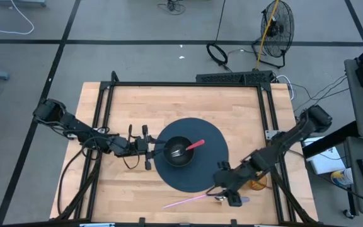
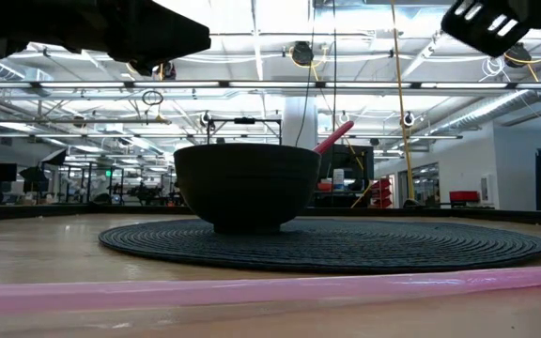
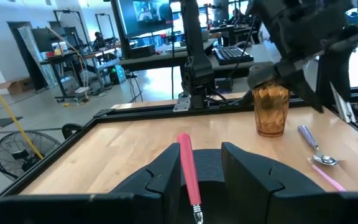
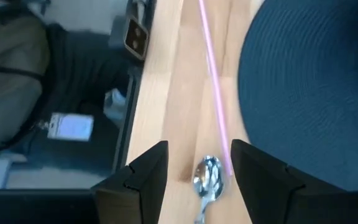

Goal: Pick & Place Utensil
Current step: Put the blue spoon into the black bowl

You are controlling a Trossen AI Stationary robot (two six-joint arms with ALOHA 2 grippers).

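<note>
A black bowl point(image 1: 178, 152) stands on a round dark woven mat point(image 1: 207, 173). A pink-handled utensil point(image 1: 195, 145) leans in the bowl, its handle rising over the rim point(image 2: 334, 136). My left gripper point(image 1: 151, 149) is open just left of the bowl; its wrist view looks past the open fingers point(image 3: 201, 163) at the pink handle point(image 3: 188, 165). My right gripper point(image 1: 221, 188) hovers open above a purple-handled metal spoon point(image 1: 239, 200) lying on the table's near right. In the right wrist view the spoon's bowl point(image 4: 208, 177) shows between the open fingers point(image 4: 199, 163).
A long pink straw point(image 1: 191, 200) lies along the near edge, beside the spoon. An amber glass point(image 1: 257, 183) stands right of the mat, under my right arm. Black frame rails point(image 1: 103, 110) run along the table's left, right and far sides. Bare wood shows on the far half.
</note>
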